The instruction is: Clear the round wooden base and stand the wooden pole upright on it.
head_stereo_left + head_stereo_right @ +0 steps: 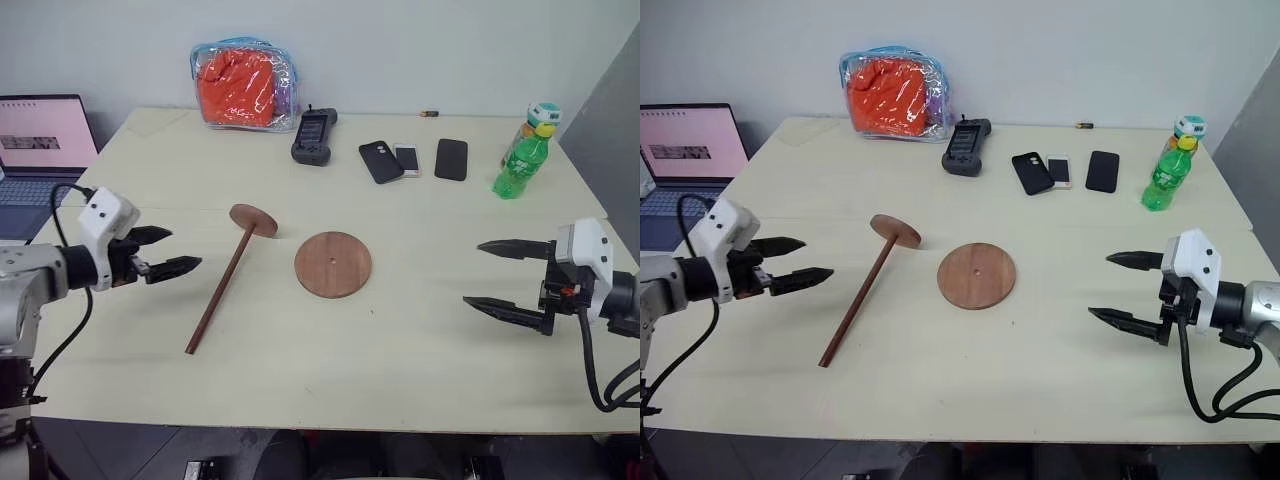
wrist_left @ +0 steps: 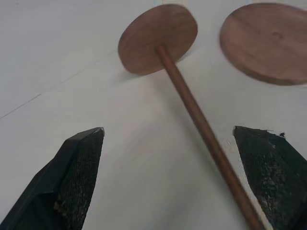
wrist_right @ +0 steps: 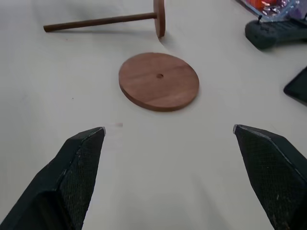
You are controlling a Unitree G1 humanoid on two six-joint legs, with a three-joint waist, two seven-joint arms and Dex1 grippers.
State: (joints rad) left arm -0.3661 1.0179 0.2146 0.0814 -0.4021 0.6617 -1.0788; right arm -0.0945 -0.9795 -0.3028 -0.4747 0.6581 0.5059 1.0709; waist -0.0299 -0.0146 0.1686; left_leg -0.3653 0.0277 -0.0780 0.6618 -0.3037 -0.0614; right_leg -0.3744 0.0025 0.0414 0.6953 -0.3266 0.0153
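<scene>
At the near left of the table (image 1: 420,380), the left gripper (image 1: 172,252) hangs well above the surface, pointing inward toward the middle, its two black fingers spread apart and holding nothing. At the near right, the right gripper (image 1: 497,276) points inward from the opposite side, its fingers also wide apart and empty, one above the other. A broad stretch of bare tabletop lies between the two grippers and along the near edge.

The wooden pole (image 1: 225,283) lies flat on the table just beyond the left gripper's fingertips, its thin end toward the near edge and its small disc end resting farther back. Just to the right of the pole, apart from it, the round wooden base (image 1: 333,264) lies flat near the table's centre with nothing on it, its small centre hole showing.

Toward the far edge, well clear of the base, sit a black handset (image 1: 313,136), three phones (image 1: 404,159), a green bottle (image 1: 524,155) and a clear bag (image 1: 243,84) of orange material. A laptop (image 1: 38,140) stands off the far left corner.
</scene>
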